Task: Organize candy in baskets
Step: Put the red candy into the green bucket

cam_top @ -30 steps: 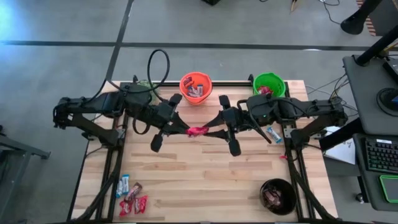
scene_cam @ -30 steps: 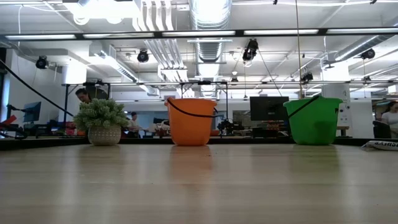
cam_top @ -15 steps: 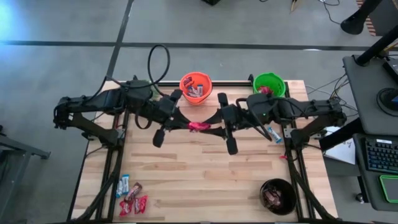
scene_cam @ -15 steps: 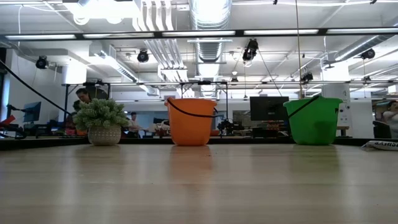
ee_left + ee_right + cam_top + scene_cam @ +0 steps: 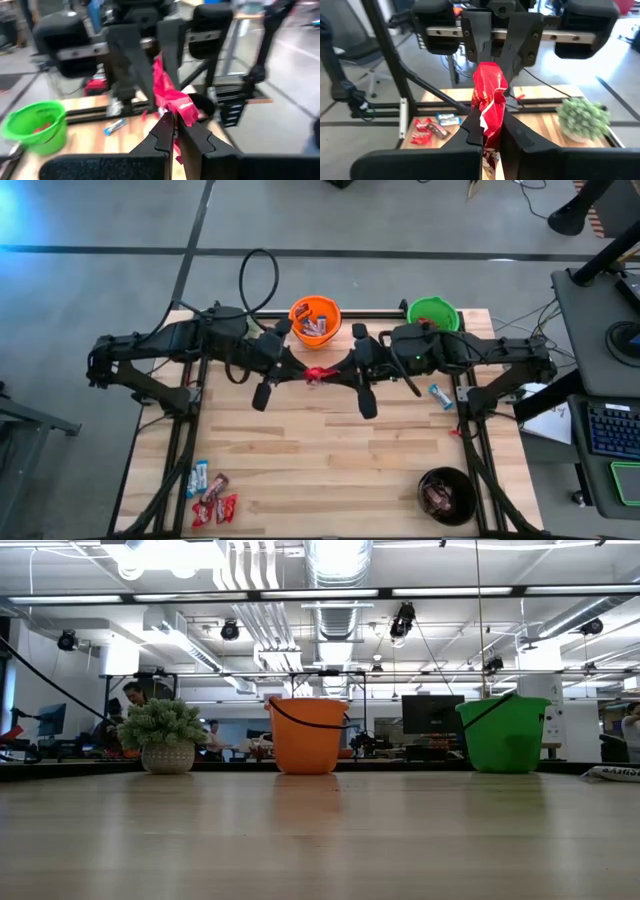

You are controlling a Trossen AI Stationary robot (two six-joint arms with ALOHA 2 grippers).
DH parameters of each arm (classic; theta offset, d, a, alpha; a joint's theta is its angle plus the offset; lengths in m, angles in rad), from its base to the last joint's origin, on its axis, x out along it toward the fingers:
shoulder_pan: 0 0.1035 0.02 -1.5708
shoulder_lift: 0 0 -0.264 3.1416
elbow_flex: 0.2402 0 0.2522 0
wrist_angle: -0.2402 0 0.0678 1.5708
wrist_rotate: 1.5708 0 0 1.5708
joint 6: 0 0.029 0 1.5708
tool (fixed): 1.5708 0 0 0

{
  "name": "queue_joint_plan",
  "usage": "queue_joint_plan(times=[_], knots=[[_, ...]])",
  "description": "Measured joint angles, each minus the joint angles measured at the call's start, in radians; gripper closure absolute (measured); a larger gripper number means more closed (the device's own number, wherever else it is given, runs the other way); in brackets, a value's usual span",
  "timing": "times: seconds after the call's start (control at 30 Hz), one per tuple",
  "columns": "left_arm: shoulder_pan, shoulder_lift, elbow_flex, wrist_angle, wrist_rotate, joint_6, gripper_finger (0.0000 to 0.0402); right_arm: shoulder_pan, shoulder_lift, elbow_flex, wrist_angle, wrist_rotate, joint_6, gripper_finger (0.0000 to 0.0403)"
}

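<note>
Overhead, the wooden table (image 5: 330, 450) carries both dark arms, which meet nose to nose above its far half. The left gripper (image 5: 307, 374) and the right gripper (image 5: 330, 374) are both clamped shut on one red candy (image 5: 318, 373), each pinching an opposite end so the wrapper hangs between the two sets of fingertips, lifted off the boards. In the left wrist view the crumpled red wrapper (image 5: 172, 100) rises from that arm's closed fingers with the other arm's fingers gripping its far end; the right wrist view shows the same bar (image 5: 488, 102) standing upright from the right arm's closed fingers. Just beyond the two grippers, at the table's far edge, stands the orange basket (image 5: 314, 320) with several candies inside. The green basket (image 5: 432, 314) sits farther along that edge, beyond the right arm's wrist. The black basket (image 5: 446, 495) is well apart, on the near side behind the right arm, holding dark bars. A small fuzzy plant (image 5: 162, 735) stands beside the orange basket. One blue-and-white candy (image 5: 440, 395) lies by the right arm, and a loose candy heap (image 5: 212, 498) rests at the near corner, far behind the left gripper.
</note>
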Motion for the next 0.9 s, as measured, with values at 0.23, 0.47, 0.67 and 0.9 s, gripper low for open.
queue_joint_plan(times=[0.23,0.47,0.67,0.9], knots=[[0.009,0.000,0.000,-0.026,-0.126,0.007,0.0401,-0.003,-0.006,0.023,-0.068,0.070,0.001,0.0389],[0.025,-0.021,0.000,-0.042,-0.147,0.007,0.0373,-0.012,-0.017,0.080,-0.223,0.167,0.001,0.0390],[0.040,-0.042,0.000,-0.088,-0.147,0.007,0.0331,-0.027,-0.016,0.148,-0.397,0.285,0.002,0.0390],[0.042,-0.055,0.001,-0.216,-0.148,0.074,0.0311,-0.092,-0.016,0.227,-0.618,0.385,0.065,0.0390]])
